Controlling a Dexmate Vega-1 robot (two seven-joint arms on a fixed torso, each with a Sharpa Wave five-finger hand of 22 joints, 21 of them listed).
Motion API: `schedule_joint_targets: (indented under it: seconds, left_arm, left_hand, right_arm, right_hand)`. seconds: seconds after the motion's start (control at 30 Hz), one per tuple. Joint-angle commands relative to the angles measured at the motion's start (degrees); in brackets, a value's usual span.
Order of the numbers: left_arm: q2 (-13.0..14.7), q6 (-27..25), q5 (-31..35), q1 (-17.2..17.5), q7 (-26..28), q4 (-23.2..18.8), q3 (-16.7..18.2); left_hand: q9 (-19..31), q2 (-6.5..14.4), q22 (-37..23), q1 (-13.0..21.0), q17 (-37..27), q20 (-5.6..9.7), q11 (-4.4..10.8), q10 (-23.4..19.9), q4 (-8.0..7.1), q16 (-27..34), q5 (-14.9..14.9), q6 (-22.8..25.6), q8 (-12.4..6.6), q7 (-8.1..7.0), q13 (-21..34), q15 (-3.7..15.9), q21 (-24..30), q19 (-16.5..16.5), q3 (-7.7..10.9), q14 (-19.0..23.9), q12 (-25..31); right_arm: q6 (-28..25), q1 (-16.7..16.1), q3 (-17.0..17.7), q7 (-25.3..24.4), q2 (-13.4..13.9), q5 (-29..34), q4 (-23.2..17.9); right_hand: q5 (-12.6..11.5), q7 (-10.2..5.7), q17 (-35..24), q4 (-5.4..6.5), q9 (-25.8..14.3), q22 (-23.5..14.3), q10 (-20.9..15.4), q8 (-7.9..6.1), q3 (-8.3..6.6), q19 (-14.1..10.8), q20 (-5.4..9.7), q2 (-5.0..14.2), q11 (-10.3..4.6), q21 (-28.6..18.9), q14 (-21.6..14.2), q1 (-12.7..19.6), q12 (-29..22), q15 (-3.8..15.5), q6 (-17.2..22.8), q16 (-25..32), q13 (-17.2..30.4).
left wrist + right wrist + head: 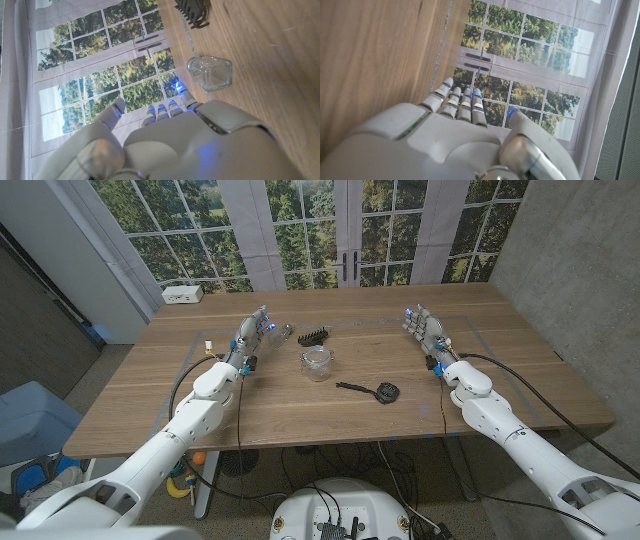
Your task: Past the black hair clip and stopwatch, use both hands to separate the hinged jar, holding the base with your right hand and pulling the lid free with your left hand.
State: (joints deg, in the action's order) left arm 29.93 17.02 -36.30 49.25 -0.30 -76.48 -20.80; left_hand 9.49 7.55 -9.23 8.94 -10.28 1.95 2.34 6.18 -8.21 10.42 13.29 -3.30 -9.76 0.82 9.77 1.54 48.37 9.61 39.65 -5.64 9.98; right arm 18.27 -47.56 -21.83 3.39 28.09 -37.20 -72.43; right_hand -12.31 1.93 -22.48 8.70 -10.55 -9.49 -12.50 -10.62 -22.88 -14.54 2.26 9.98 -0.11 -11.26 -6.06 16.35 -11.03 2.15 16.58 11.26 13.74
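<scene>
Both hands held nothing, fingers straight and slightly apart: the left hand (252,333) beside a small clear glass piece (283,333), the right hand (427,330) well apart. The clear glass hinged jar (317,362) stood between them, near the black toothed hair clip (313,336) and black stopwatch (385,391). Best steady the base with the right first, then lift the lid leftward.

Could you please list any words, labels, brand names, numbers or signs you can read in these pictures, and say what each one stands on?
None can be read.
The stopwatch shows no readable face or marking: too small.
The white box at the table's far left corner bears no legible label.
The glass jar and its lid are clear, with no print showing.
The hair clip is plain black.
The left hand and right hand show only blue lights, no lettering.
</scene>
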Motion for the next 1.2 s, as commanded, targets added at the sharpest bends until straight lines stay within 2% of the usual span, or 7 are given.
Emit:
schedule_joint_targets:
  seconds: [0.03, 0.13, 0.27, 0.37, 0.63, 0.8, 1.2]
  left_arm:
    - [1.4, 0.8, 2.5, 3.0, 4.7, -5.0, 0.9]
    - [2.0, 0.3, 2.5, 3.7, 5.2, -6.4, 1.2]
    - [2.2, 0.2, 2.6, 4.5, 5.9, -7.4, 1.5]
    - [2.1, 0.6, 2.8, 4.6, 6.1, -7.4, 1.5]
    - [2.5, 0.5, 4.1, 5.7, 8.2, -9.8, 1.8]
    - [2.4, 1.0, 4.6, 6.0, 8.8, -10.2, 2.1]
    - [2.5, 1.3, 3.5, 6.1, 7.2, -9.6, 2.5]
  left_hand:
    - [0.3, 3.1, -0.1, 0.4, -0.3, 0.63, 0.10, 0.4, -0.02, 0.4, 0.3, -0.5, -0.32, 0.10, 0.2, -0.09, 0.3, 1.5, 0.53, -0.5, 0.5]
    - [0.3, 3.0, -0.1, 0.3, -0.3, 0.61, 0.08, 0.2, 0.00, 0.5, 0.3, -0.4, -0.36, 0.09, 0.2, -0.04, 0.3, 1.3, 0.58, -0.3, 0.6]
    - [0.3, 3.0, -0.1, 0.2, -0.2, 0.53, 0.13, 0.2, 0.02, 0.5, 0.4, -0.4, -0.40, 0.05, 0.2, 0.01, 0.1, 1.1, 0.63, -0.3, 0.7]
    - [0.3, 3.0, -0.1, 0.1, -0.2, 0.45, 0.19, 0.1, 0.04, 0.5, 0.4, -0.3, -0.42, 0.02, 0.2, 0.01, 0.1, 0.9, 0.67, -0.2, 0.7]
    - [0.3, 2.8, -0.2, -0.1, -0.2, 0.47, 0.21, 0.1, 0.08, 0.5, 0.5, -0.3, -0.45, -0.01, 0.2, -0.01, -0.2, 0.6, 0.75, -0.3, 0.7]
    - [0.3, 2.8, -0.2, -0.3, -0.2, 0.40, 0.21, 0.1, 0.10, 0.6, 0.5, -0.3, -0.45, -0.04, 0.2, 0.06, -0.4, 0.5, 0.79, -0.2, 0.7]
    - [0.3, 2.6, -0.2, -0.6, -0.1, 0.12, 0.15, -0.2, 0.20, 0.7, 0.6, -0.1, -0.53, -0.24, 0.2, -0.03, -0.7, -0.1, 0.86, 0.1, 0.9]
  right_arm:
    - [4.3, 2.2, -0.4, 5.3, -2.4, -1.2, 6.2]
    - [5.3, 2.8, -0.5, 6.2, -2.8, -1.1, 7.6]
    - [6.6, 3.1, -0.7, 6.8, -3.2, -0.6, 8.4]
    - [6.8, 3.4, -1.2, 6.9, -3.0, 0.3, 8.5]
    - [7.8, 6.5, -2.5, 11.3, -4.3, 0.4, 13.2]
    - [8.1, 7.5, -2.9, 12.1, -4.6, 0.9, 14.4]
    - [7.5, 6.1, -3.7, 9.7, -3.4, 3.0, 10.9]
  right_hand:
    - [-0.1, 0.36, 0.4, -0.71, -0.1, -0.3, -0.2, -0.36, -0.45, -0.6, 3.29, -0.25, 0.37, -0.5, -0.8, 1.0, -0.2, 1.52, 0.2, 0.1, -0.1]
    - [0.0, 0.74, 0.8, -1.15, -0.1, -0.3, -0.3, -0.39, -0.49, -0.9, 2.63, -0.66, 0.55, -0.5, -1.2, 1.1, -0.3, 0.94, 0.3, 0.2, -0.2]
    - [1.0, 2.51, 2.1, -3.33, -0.1, -0.3, -1.0, -0.59, 1.11, -2.4, -0.03, -4.01, 1.98, -0.7, -2.6, 0.5, -0.5, -1.67, 0.7, 0.5, -0.8]
    - [1.3, 3.12, 2.5, -3.97, -0.1, -0.3, -1.2, -0.63, 1.57, -2.9, -0.92, -4.77, 2.49, -0.7, -2.9, 0.4, -0.5, -2.56, 0.9, 0.6, -0.9]
    - [1.5, 3.87, 3.1, -4.84, -0.1, -0.3, -1.3, -0.57, 2.22, -3.2, -1.56, -6.08, 3.18, -0.7, -3.1, 0.2, -0.5, -3.02, 0.8, 0.5, -1.1]
    - [1.5, 3.89, 3.3, -5.34, -0.1, -0.3, -1.2, -0.50, 2.49, -3.2, -1.65, -6.71, 3.24, -0.6, -3.1, 0.2, -0.5, -3.18, 0.6, 0.4, -1.2]
    - [1.5, 3.89, 3.8, -6.20, -0.1, -0.4, -1.4, -0.53, 2.82, -3.9, -2.50, -7.28, 3.36, -0.7, -4.0, 0.3, -0.5, -3.81, 0.7, 0.7, -1.3]
